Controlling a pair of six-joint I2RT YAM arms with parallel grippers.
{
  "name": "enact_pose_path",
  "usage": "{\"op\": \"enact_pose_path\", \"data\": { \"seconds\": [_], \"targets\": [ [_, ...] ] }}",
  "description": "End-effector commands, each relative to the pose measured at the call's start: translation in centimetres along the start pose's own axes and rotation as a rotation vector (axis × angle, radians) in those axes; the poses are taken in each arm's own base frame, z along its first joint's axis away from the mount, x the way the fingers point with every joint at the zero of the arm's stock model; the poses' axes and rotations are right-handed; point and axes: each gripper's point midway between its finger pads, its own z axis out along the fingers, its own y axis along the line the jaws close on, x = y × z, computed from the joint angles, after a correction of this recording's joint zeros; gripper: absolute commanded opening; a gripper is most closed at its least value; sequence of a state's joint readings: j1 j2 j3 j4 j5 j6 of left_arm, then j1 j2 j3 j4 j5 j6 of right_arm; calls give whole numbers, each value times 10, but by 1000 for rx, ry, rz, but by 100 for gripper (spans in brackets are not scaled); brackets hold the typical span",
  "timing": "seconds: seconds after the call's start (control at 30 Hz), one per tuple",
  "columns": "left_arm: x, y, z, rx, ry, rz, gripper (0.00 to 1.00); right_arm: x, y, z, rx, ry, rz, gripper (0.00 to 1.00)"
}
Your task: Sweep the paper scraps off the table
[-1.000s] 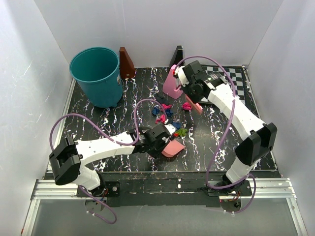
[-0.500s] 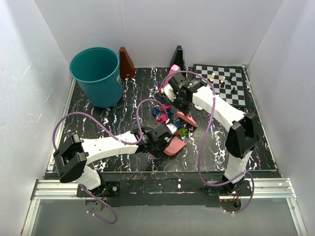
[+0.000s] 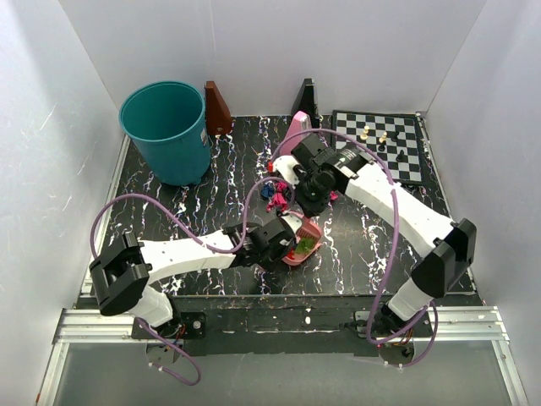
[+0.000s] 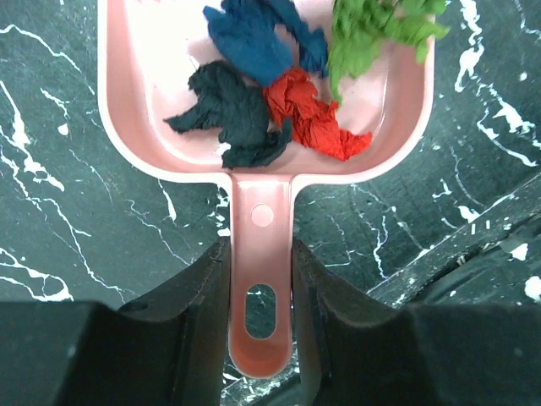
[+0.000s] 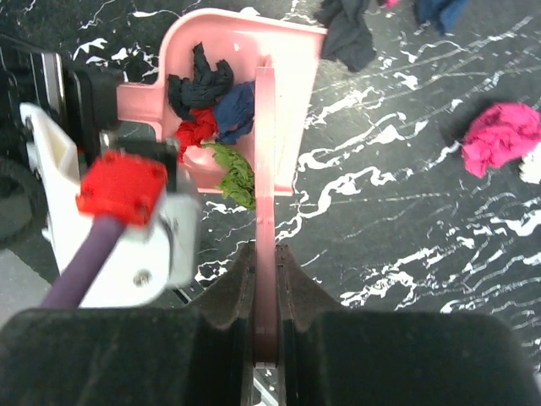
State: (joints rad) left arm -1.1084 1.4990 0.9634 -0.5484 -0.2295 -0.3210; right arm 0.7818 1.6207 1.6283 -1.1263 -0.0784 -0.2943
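The left tool (image 4: 260, 264) is clamped on the handle (image 4: 261, 216) of a pink dustpan (image 4: 139, 101), one finger pressed against each side of the narrow stem. The pan lies flat on the desk (image 3: 169, 211), near its front edge, with its open mouth turned away from the left arm. Four of the paper scraps (image 4: 308, 114) sit inside it — a red wad touching a dark one (image 4: 230, 110), a blue one (image 4: 254, 34) behind them, and a green one (image 4: 372, 30) at the mouth on the right.

The right tool (image 5: 265, 272) is closed tight on a thin pink sweeper blade (image 5: 265, 144), seen edge-on from its wrist camera. The blade stands upright across the mouth of the dustpan, just beside the green wad, with the caught scraps on the pan side of it.

More scraps lie loose on the desk beyond the pan: a magenta wad (image 5: 500, 135) well off to one side, a dark wad (image 5: 347, 34) near the pan's far corner, and a small cluster of blue and magenta pieces (image 3: 275, 194) between the two arms in the overhead view.

At the back left of the desk stands a teal bin (image 3: 165, 127), upright and open. At the back right lies a chessboard (image 3: 406, 148) with a few small chess pieces (image 3: 373, 135) on it — well apart from the dustpan.
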Motion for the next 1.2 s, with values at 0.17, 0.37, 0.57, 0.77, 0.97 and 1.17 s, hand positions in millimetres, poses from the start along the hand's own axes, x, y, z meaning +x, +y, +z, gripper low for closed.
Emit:
{"op": "enact_pose_path", "data": {
  "seconds": [0.17, 0.37, 0.57, 0.77, 0.97, 1.17],
  "targets": [
    [-17, 11, -19, 4, -213, -36, 0, 2, -63, -69, 286, -198, 290, 1],
    [-22, 9, -31, 25, -284, -26, 0, -3, -54, -81, 206, -338, 288, 1],
    [-24, 2, -32, 42, -273, -29, 0, 11, -73, -80, 321, -284, 335, 1],
    [-11, -14, -25, 111, -222, 5, 0, 50, -127, -60, 609, 2, 380, 1],
    [4, -32, -15, 162, -169, 56, 0, 66, -141, -25, 629, 199, 365, 1],
    [7, -41, -6, 188, -127, 82, 0, 48, -118, 0, 466, 135, 364, 1]
  ]
}}
